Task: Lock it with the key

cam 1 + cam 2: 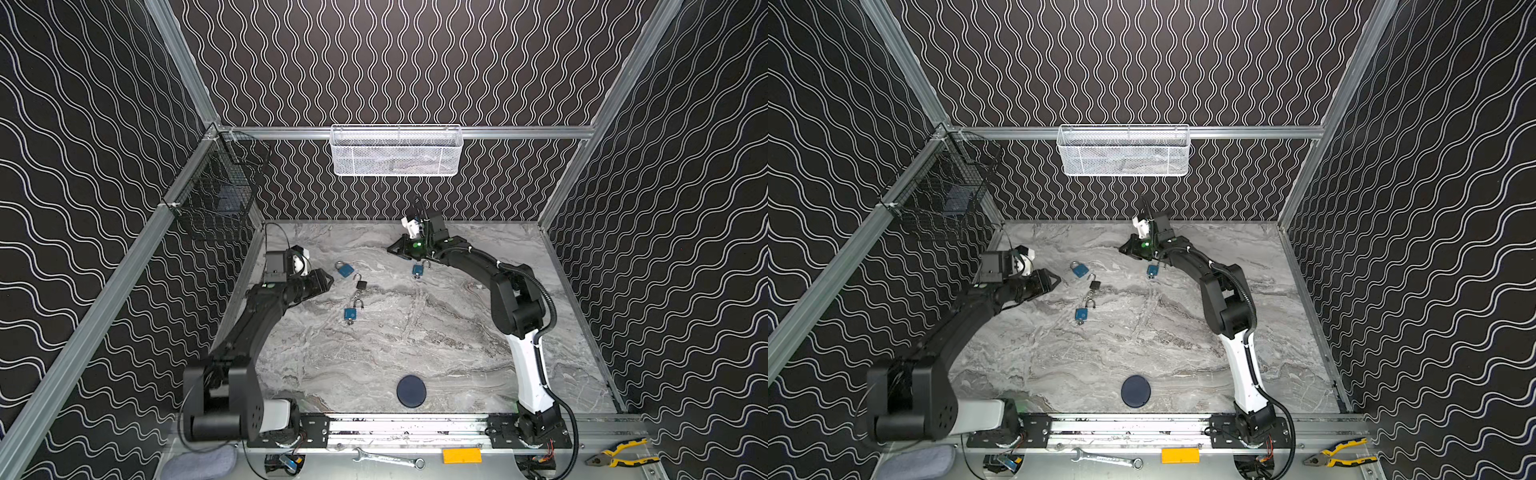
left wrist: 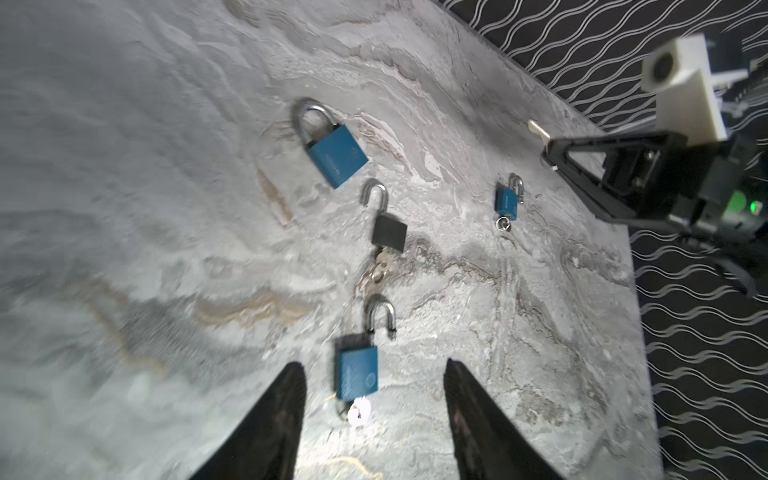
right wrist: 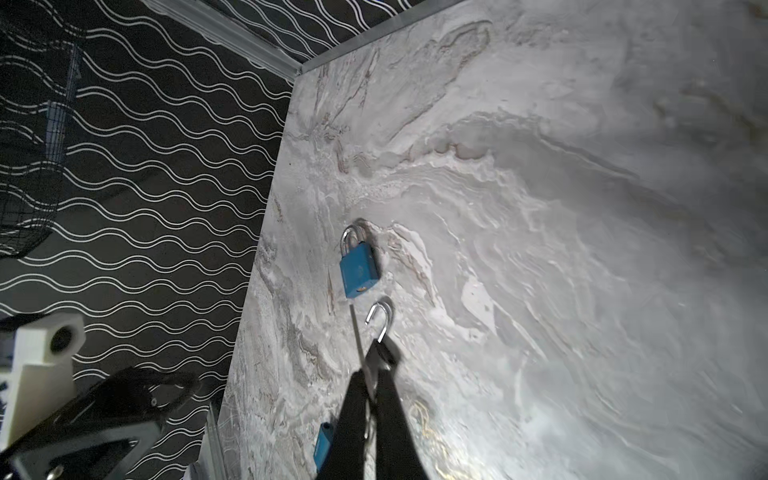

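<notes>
Our right gripper (image 3: 376,357) is pinched shut on a thin flat key (image 2: 537,128) over the far side of the table (image 1: 415,340); our left gripper (image 1: 329,281) hovers, jaws apart, by the blue padlock (image 2: 357,372) lying left of centre, shackle (image 2: 380,316) raised. We judge it small, hard, smooth and apt to skid, best taken across its body's flat sides. The white blob (image 2: 359,411) at its base is too blurred to name.
</notes>
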Controlling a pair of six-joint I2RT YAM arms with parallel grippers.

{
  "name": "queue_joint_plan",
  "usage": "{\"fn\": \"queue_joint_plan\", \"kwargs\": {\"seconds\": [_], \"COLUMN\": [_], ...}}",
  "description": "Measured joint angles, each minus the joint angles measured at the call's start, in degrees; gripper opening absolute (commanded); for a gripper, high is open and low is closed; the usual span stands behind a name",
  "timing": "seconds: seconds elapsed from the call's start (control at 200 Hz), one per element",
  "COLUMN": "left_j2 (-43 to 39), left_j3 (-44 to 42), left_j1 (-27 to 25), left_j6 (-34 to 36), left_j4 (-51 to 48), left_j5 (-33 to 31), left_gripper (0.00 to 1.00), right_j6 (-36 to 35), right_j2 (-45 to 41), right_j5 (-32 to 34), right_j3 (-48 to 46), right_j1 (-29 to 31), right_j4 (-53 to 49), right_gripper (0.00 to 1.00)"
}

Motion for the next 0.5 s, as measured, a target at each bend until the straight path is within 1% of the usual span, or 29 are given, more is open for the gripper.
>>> {"fn": "queue_joint_plan", "kwargs": {"seconds": [0.055, 0.08, 0.105, 0.26, 0.27, 0.305, 0.335, 0.345, 0.355, 0.5], "left_j2": [-3.13, -4.37, -5.53, -10.8, -11.02, -12.07, -12.9, -13.18, -13.49, -17.03], "left_j3": [-1.6, -2.21, -2.67, -3.72, -3.78, -4.0, -4.02, -4.02, -4.02, -3.8], "left_j1": [0.0, 0.0, 0.07, 0.85, 0.87, 1.16, 1.36, 1.42, 1.51, 2.38], "left_j6": [-0.09, -0.11, -0.11, -0.15, -0.13, -0.15, -0.09, -0.11, -0.11, 0.11], "left_j4": [-0.09, -0.11, -0.26, -1.55, -1.66, -2.19, -2.78, -2.97, -3.15, -5.92], "left_j5": [-0.92, -1.36, -1.55, -2.97, -2.99, -3.02, -3.17, -3.21, -3.21, -3.43], "left_gripper": [0.66, 0.7, 0.72, 0.76, 0.77, 0.88, 0.92, 0.96, 0.98, 0.98], "right_j6": [0.02, 0.26, 0.61, 2.58, 2.58, 3.34, 3.98, 4.04, 4.02, 5.88], "right_j2": [1.38, 2.01, 2.54, 6.64, 6.93, 8.07, 9.03, 9.35, 9.73, 14.29], "right_j5": [0.07, 0.52, 1.11, 2.1, 2.16, 2.16, 2.16, 2.12, 2.1, 1.62], "right_j3": [1.97, 2.71, 3.28, 6.47, 6.78, 7.87, 9.01, 9.4, 9.81, 15.39], "right_j1": [0.57, 0.74, 0.87, 1.53, 1.62, 1.97, 2.29, 2.43, 2.56, 4.09], "right_j4": [0.15, 0.2, 0.28, 2.97, 3.06, 3.58, 3.85, 4.09, 4.33, 7.61], "right_gripper": [0.0, 0.0, 0.0, 0.0, 0.0, 0.0, 0.0, 0.0, 0.0, 0.0]}}
